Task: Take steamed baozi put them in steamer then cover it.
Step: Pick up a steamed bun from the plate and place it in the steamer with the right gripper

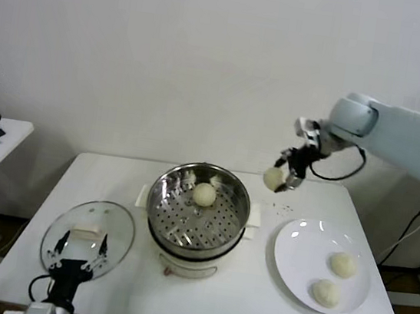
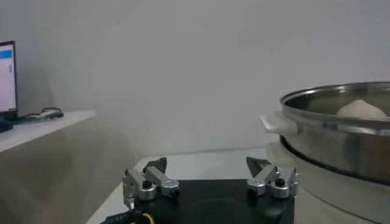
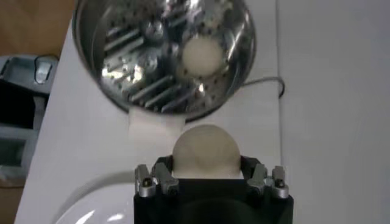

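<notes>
Item: steamed baozi, four. One is clamped between the jaws of the right gripper (image 1: 281, 176), held in the air between the plate (image 1: 296, 265) and the steamer (image 1: 198, 210); one bun in the steamer (image 1: 204, 194) lies on the perforated tray; two are left on the plate (image 1: 335, 278).

Left gripper (image 1: 82, 247): parked over the glass lid (image 1: 88, 238), jaws apart, nothing held.

Handling: the held bun (image 3: 205, 152) is best carried above the rim, centred over bare tray beside the seated bun, lowered close, then released.
</notes>
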Motion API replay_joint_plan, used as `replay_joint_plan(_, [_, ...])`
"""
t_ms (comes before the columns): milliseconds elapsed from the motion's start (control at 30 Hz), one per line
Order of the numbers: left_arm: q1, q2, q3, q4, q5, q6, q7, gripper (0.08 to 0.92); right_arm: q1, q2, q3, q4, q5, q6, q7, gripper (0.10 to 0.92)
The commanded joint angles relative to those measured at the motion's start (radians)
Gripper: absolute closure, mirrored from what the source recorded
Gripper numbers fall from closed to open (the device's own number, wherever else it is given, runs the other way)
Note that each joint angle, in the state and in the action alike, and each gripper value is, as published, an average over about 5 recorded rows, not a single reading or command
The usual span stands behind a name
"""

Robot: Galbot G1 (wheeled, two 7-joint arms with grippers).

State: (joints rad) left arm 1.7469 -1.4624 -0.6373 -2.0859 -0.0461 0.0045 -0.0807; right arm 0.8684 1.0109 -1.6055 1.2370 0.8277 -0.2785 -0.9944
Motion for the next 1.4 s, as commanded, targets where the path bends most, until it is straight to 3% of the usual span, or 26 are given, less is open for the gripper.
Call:
replay_joint_plan(33, [0.013, 0.015, 0.008, -0.002, 0.012, -0.007, -0.002, 0.177, 0.028, 0.273, -0.004, -0.042, 0.146, -0.032, 0.048, 0.321])
replay_joint_plan(567, [0.003, 0.013, 0.014, 0.007, 0.006, 0.006, -0.003, 0.177, -0.159, 0.430, 0.007, -0.083, 0.121, -0.060, 0.124, 0.321])
replay_joint_plan(1400, [-0.038, 0.003, 0.027, 0.041, 0.018, 0.017, -0.006, 0.177, -0.282, 0.419, 0.012, -0.099, 0.046, -0.060, 0.144, 0.311])
